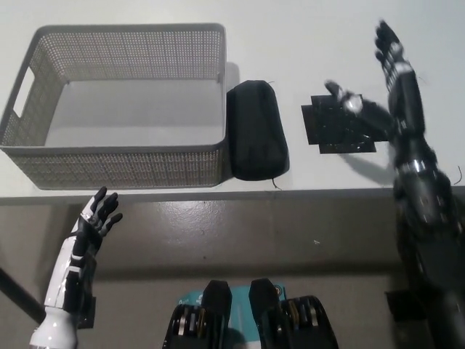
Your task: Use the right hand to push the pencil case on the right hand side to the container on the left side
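Pencil case — touching basket

Pencil case touches basket (right hand apart, spread).

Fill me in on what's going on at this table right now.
The robot's black right hand is open in the air above the table's right side, near a flat black square mat, holding nothing. The black soft pencil case lies against the right wall of the grey mesh container, outside it. The white left hand rests open below the white table's front edge.
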Controlling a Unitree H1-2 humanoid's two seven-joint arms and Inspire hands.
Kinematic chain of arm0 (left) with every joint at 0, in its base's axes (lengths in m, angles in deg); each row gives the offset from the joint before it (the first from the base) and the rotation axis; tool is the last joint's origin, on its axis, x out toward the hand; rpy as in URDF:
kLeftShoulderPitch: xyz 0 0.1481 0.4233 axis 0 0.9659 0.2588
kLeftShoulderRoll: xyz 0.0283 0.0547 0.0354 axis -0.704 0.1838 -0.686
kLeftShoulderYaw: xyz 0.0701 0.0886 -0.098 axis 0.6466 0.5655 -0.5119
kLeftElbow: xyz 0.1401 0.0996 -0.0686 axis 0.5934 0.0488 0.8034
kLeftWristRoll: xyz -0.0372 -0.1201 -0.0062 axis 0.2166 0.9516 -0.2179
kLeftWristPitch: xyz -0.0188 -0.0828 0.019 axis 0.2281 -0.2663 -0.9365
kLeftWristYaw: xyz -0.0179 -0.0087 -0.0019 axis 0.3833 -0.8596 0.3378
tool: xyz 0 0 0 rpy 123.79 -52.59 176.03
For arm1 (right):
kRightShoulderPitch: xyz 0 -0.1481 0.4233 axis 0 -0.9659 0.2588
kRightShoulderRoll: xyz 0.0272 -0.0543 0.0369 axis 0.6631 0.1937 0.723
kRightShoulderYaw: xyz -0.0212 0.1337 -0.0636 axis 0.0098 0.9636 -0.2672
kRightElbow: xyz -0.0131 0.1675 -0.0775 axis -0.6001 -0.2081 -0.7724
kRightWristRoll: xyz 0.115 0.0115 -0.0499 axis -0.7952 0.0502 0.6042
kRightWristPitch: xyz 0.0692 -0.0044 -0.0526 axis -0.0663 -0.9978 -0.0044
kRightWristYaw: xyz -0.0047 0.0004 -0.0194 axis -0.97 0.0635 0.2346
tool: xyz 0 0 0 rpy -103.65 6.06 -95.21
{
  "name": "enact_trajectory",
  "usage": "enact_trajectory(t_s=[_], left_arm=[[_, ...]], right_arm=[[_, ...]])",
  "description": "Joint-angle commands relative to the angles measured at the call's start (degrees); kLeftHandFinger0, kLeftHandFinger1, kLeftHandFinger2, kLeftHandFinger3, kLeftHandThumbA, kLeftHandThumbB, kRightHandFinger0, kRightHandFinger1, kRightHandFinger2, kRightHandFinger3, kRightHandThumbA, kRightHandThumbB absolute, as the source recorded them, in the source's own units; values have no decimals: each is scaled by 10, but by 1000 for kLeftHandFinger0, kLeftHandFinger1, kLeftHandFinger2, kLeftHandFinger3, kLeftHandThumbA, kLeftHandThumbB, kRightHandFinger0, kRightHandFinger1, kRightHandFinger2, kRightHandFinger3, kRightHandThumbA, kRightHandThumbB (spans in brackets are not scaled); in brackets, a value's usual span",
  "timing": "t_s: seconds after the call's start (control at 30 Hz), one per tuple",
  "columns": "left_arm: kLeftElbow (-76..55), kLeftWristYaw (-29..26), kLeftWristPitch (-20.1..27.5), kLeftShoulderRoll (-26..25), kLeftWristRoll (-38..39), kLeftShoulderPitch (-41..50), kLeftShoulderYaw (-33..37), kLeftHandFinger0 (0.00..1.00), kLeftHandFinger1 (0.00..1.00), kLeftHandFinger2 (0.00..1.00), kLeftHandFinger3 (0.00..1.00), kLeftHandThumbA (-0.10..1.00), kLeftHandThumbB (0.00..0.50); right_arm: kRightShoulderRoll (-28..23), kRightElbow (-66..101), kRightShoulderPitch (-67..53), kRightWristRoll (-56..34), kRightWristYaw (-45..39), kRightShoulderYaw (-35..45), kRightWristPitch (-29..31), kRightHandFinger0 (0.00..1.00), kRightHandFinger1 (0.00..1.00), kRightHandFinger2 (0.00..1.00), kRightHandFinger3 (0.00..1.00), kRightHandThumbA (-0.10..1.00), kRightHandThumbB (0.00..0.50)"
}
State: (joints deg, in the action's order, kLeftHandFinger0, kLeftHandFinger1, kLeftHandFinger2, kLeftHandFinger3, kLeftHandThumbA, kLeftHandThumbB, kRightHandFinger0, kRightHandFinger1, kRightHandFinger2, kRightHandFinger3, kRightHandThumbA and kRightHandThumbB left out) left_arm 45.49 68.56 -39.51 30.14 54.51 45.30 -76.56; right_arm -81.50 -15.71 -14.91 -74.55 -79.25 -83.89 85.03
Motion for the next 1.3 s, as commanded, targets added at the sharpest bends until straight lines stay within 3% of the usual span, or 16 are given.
enact_trajectory(t_s=[0.0, 0.07, 0.2, 0.23, 0.4, 0.6, 0.7, 0.83, 0.9, 1.27], left_arm=[[-20, 8, -4, -19, -2, -43, -2, 1000, 1000, 1000, 1000, 1000, 51], [-23, 7, -11, -18, -5, -46, -2, 1000, 1000, 1000, 1000, 1000, 60], [-25, 5, -12, -19, -6, -47, -5, 1000, 1000, 1000, 1000, 1000, 73], [-27, 5, -15, -19, -3, -48, -7, 1000, 1000, 1000, 1000, 1000, 72], [-28, 3, -14, -21, -7, -47, -10, 1000, 1000, 1000, 1000, 1000, 75], [-20, 7, -9, -18, -1, -56, -6, 1000, 1000, 1000, 1000, 1000, 62], [-19, 4, -12, -15, -3, -57, -7, 1000, 1000, 1000, 1000, 1000, 64], [-20, 0, -13, -17, -9, -56, -10, 1000, 1000, 1000, 1000, 1000, 71], [-21, 1, -13, -19, -7, -54, -13, 1000, 1000, 1000, 1000, 1000, 56], [-6, 4, -1, -21, -7, -51, -14, 1000, 1000, 1000, 1000, 1000, 83]], right_arm=[[-36, 232, -135, -19, -48, -4, -12, 1000, 1000, 1000, 1000, 1000, 307], [-35, 252, -185, -40, -59, -9, 0, 1000, 1000, 1000, 1000, 1000, 321], [-34, 272, -254, -54, -71, -17, 15, 1000, 1000, 1000, 1000, 1000, 256], [-41, 265, -270, -51, -78, -20, 29, 1000, 1000, 1000, 1000, 1000, 267], [-51, 257, -295, -44, -86, -22, 40, 1000, 1000, 1000, 1000, 1000, 259], [-42, 253, -310, -39, -95, -35, 32, 1000, 1000, 1000, 1000, 1000, 208], [-29, 241, -305, -38, -93, -41, 32, 1000, 1000, 1000, 1000, 1000, 229], [-24, 231, -295, -42, -103, -49, 20, 1000, 1000, 1000, 1000, 1000, 203], [-19, 226, -290, -41, -104, -51, 22, 1000, 1000, 1000, 1000, 1000, 219], [-11, 217, -274, -49, -111, -46, 19, 1000, 1000, 1000, 1000, 1000, 226]])
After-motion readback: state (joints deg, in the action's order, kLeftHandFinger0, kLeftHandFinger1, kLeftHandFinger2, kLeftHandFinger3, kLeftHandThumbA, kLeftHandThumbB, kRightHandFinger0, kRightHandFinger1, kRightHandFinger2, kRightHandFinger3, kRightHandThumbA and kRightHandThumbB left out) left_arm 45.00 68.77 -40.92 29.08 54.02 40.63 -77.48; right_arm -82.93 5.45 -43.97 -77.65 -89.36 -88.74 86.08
